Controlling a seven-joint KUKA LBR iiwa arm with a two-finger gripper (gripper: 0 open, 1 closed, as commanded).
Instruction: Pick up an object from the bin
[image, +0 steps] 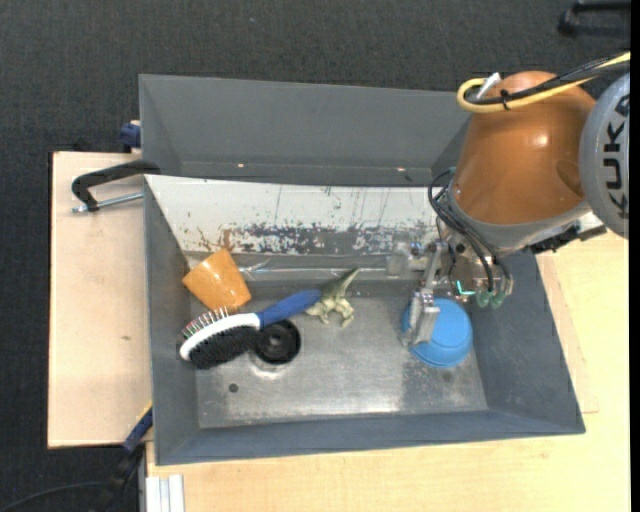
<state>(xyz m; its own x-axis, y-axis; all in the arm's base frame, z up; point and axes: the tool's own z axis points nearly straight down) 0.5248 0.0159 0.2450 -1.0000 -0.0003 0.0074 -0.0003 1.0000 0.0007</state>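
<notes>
1. Jaws: low at the left rim of a blue cup (447, 340); whether they stand apart or together cannot be told.
2. Blue cup: on the right part of the bin (350, 378) floor.
3. Further left: green toy dinosaur (335, 300), blue-handled hairbrush (232, 331), black disc (277, 343), orange cup (217, 280).

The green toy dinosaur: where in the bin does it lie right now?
In the camera view, the green toy dinosaur lies near the middle of the bin, just right of the blue-handled hairbrush and left of the blue cup.
</notes>
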